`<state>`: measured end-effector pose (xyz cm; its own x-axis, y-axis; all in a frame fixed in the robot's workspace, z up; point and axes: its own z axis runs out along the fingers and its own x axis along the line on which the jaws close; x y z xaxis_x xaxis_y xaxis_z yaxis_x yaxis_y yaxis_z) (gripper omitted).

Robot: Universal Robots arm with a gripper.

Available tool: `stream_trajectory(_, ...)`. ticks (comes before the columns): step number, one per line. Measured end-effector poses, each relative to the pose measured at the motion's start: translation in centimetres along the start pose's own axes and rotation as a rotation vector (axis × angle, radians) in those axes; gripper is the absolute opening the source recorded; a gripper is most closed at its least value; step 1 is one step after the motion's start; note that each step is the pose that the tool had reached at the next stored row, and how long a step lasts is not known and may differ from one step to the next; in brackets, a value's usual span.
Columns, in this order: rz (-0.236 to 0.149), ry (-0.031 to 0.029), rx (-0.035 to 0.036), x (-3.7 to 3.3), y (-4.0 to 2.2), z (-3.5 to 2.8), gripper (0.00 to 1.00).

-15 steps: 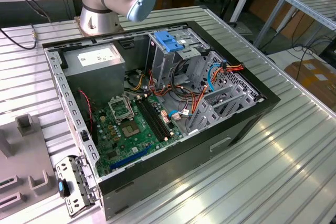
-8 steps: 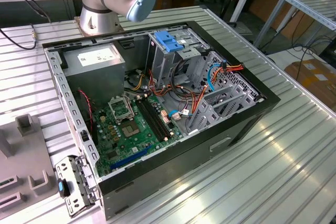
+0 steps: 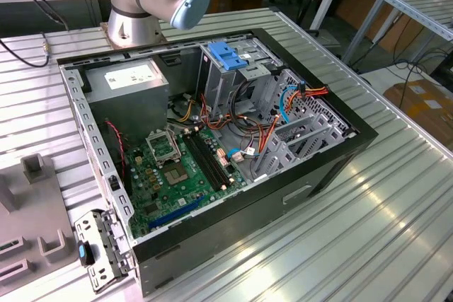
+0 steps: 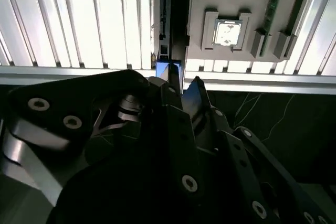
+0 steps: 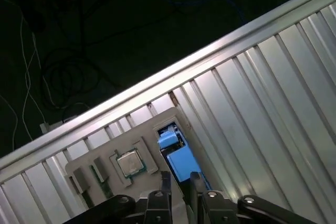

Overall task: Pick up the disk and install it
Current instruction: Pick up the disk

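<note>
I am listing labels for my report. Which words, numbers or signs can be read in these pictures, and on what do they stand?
No text can be read here.
The white sticker on the grey box: print too small to read.
The motherboard: markings too small to read.
The processor chip in the second wrist view: lid marks blurred.
The disk, seen at its blue rail: no print to read.

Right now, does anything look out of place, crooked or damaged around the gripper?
Nothing stands out. The grey hard drive in its blue plastic carrier stands on edge, straight in its slot of the flat grey holder tray, with the black gripper at it.
</note>
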<state>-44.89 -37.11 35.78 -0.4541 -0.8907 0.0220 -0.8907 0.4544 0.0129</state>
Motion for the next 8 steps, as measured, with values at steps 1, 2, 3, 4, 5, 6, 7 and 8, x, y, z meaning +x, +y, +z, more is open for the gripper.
stream_trajectory(1,-0.017,0.0002,0.0006,0.00,0.00,0.04,0.36)
stream_trajectory(2,-0.040,0.0002,0.0015,0.00,0.00,0.11,0.42)
stream_trajectory(3,-0.072,0.0002,0.0031,0.00,0.00,0.24,0.42)
stream_trajectory(4,-0.100,0.0002,0.0043,-0.01,0.00,0.35,0.48)
stream_trajectory(5,-0.120,0.0003,0.0052,-0.01,-0.01,0.44,0.48)
stream_trajectory(6,-0.163,0.0005,0.0066,-0.01,-0.01,0.63,0.48)
stream_trajectory(7,-0.184,0.0007,0.0073,-0.02,-0.01,0.73,0.48)
stream_trajectory(8,-0.202,0.0008,0.0078,-0.02,-0.01,0.81,0.48)
